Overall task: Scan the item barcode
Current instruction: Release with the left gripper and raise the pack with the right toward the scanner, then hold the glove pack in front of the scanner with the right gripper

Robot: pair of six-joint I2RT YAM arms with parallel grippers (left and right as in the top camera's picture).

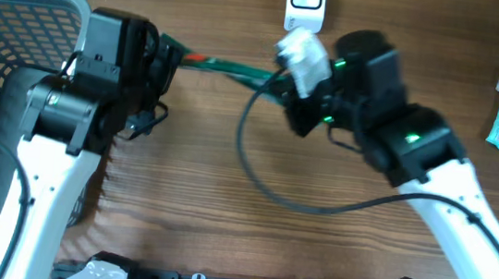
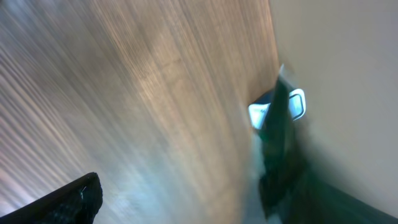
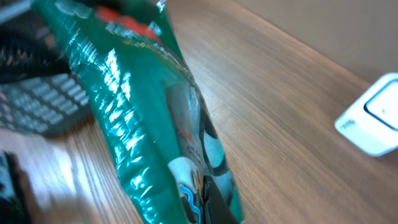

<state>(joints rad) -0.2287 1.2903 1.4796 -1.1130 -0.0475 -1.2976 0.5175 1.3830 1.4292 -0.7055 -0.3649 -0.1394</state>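
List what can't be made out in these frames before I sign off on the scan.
- Barcode on the green packet: in no view; glare and creases in the right wrist view, only a thin strip overhead.
- Scanner: cut off by the overhead view's top edge; partly behind the blurred packet in the left wrist view.
- Left pincer: only one finger shows in the left wrist view.

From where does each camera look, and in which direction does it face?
Overhead: above the table, facing down; left arm, right arm, basket visible.
Left wrist: on the left arm, looking across the tabletop toward the scanner; one dark finger shows.
Right wrist: close on the green packet; little of its jaws shows.
Shared by all: scanner, packet.
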